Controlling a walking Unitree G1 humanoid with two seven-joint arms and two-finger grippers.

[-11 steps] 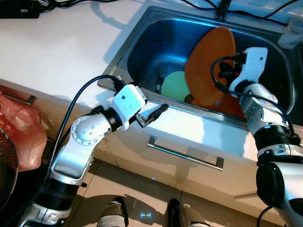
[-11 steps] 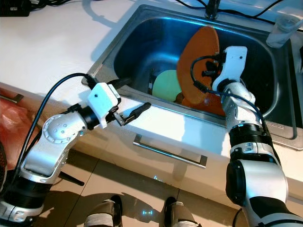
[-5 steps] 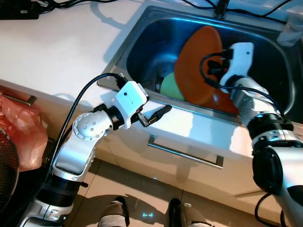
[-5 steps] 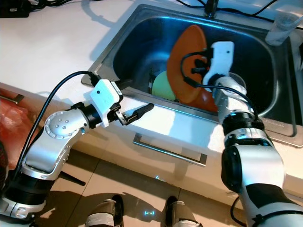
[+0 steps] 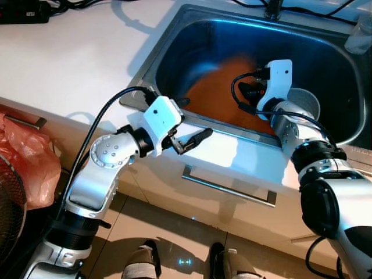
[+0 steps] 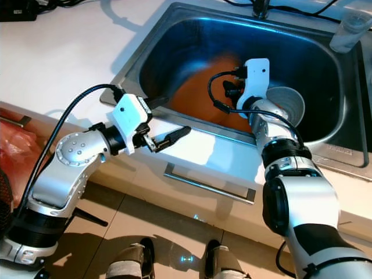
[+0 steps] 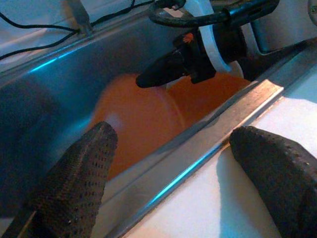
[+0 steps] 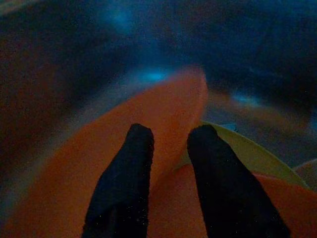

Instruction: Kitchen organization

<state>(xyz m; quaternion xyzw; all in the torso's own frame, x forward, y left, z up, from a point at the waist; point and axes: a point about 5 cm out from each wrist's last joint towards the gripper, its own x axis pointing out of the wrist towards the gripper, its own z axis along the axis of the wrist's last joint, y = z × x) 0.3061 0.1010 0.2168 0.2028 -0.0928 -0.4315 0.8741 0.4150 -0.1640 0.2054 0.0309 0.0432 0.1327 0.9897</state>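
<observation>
Orange plate [image 5: 218, 93]: was stood on edge in the sink [image 5: 174, 43] 1 s ago, upright w/ right gripper on it; now tipped over toward the sink's left side, seen blurred, lying low over the basin floor
Green dish [image 8: 247, 151]: was plainly seen beside the upright plate earlier; now mostly covered by it, only a yellow-green rim seen in right wrist view
Right gripper [image 8: 168, 183]: has been moved left & down w/ the plate; jaws nearly closed, narrow gap, laid against the plate's face; whether plate is actually pinched can't be told
Metal cup [image 6: 288, 104]: uncovered at sink's right side now the plate is down
Left gripper [image 5: 195, 139]: held where it was, over the table's front edge [image 5: 244, 160] beside the sink rim; jaws open, nothing held
Meaning for task: plate judged mid-fall or mid-lowering, not lifted out; sink contents not yet sorted, plate likely needs re-gripping at its rim
</observation>
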